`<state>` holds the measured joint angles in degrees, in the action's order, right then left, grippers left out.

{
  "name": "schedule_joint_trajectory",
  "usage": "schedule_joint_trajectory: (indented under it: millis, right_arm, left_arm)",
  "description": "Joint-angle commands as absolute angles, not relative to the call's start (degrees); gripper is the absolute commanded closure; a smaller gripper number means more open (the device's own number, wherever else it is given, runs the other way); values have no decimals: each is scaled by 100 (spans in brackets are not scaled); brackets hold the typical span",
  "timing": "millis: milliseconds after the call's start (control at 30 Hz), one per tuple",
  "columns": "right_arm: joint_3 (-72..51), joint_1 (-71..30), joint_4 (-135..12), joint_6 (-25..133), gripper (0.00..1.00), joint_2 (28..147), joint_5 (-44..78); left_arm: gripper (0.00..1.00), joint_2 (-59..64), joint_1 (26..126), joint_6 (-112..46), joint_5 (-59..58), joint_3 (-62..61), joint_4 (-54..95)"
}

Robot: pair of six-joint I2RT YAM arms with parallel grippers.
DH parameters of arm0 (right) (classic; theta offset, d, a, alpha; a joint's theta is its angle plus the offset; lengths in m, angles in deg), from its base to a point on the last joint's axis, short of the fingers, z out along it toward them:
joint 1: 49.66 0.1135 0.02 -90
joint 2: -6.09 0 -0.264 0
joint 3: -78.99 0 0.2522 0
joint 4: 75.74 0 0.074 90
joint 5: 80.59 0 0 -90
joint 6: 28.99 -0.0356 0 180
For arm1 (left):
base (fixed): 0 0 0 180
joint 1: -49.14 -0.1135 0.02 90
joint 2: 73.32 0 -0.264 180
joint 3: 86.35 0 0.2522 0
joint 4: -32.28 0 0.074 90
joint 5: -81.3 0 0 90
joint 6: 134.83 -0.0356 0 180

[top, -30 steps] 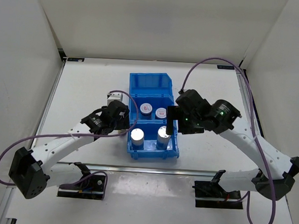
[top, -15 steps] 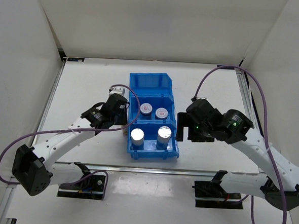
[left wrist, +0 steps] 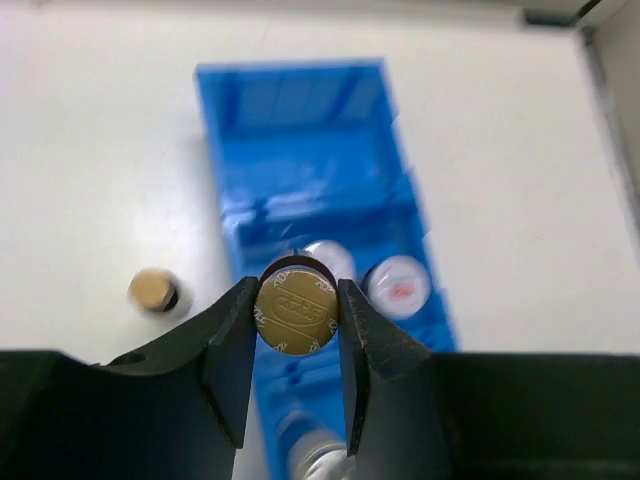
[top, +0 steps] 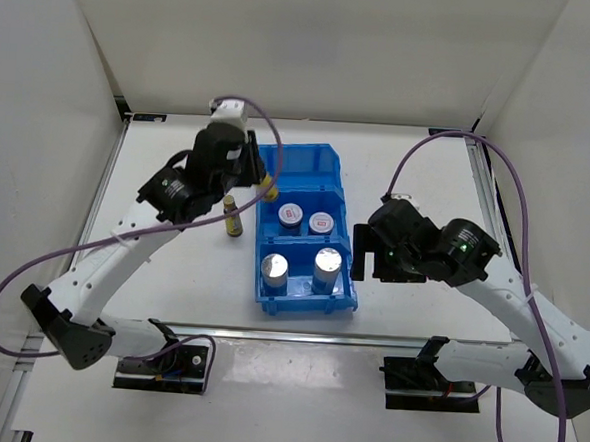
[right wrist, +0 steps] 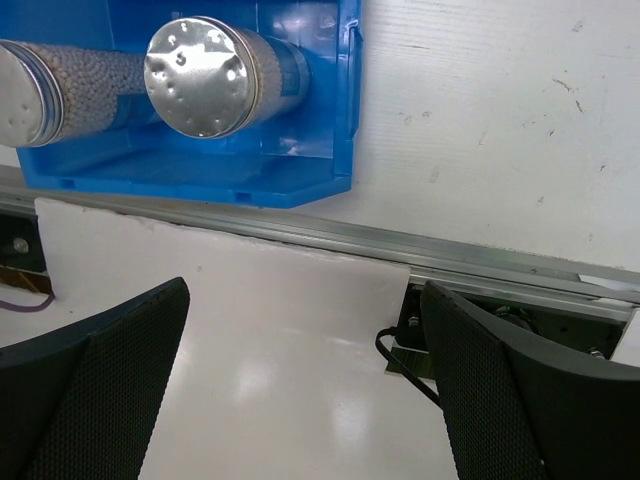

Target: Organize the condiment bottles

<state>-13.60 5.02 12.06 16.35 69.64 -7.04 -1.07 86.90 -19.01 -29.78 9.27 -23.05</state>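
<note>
My left gripper (left wrist: 295, 310) is shut on the gold cap of a slim amber bottle (left wrist: 295, 308) and holds it above the blue bin (left wrist: 300, 130). From above, that bottle (top: 268, 188) hangs at the left wall of the bin (top: 298, 166), below the left gripper (top: 262, 182). A second amber bottle (top: 233, 217) (left wrist: 155, 290) stands on the table left of the bin. Two white-lidded jars (top: 291, 216) (top: 321, 223) sit in the middle compartment. Two silver-topped cylinders (top: 275, 268) (top: 327, 262) (right wrist: 205, 75) fill the near one. My right gripper (top: 358, 250) (right wrist: 305, 380) is open and empty, right of the bin.
The bin's far compartment holds nothing. A metal rail (right wrist: 480, 255) runs along the table's near edge just in front of the bin (right wrist: 300, 160). White walls enclose the table on the left, the right and the back. Purple cables loop from both arms.
My left gripper has shut on the amber bottle beside the bin, then risen and moved toward the back with it. My right gripper has drawn back to the right, away from the silver-topped cylinder.
</note>
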Motion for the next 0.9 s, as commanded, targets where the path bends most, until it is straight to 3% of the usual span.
schedule_joint_trajectory:
  millis: [0, 400, 867]
  right_arm:
    - [-1317, 518, 1281, 1461, 0, 6745, -905]
    - [-1212, 518, 1905, 926, 0, 6060, -1072]
    - [-992, 518, 3073, -270, 0, 4424, -1195]
  left_arm:
    - [89, 452, 8720, -2136, -3015, 2053, -1656]
    - [89, 3187, 8465, -2787, -3172, 3964, -917]
    - [89, 4199, 8360, -2998, -3726, 3605, -619]
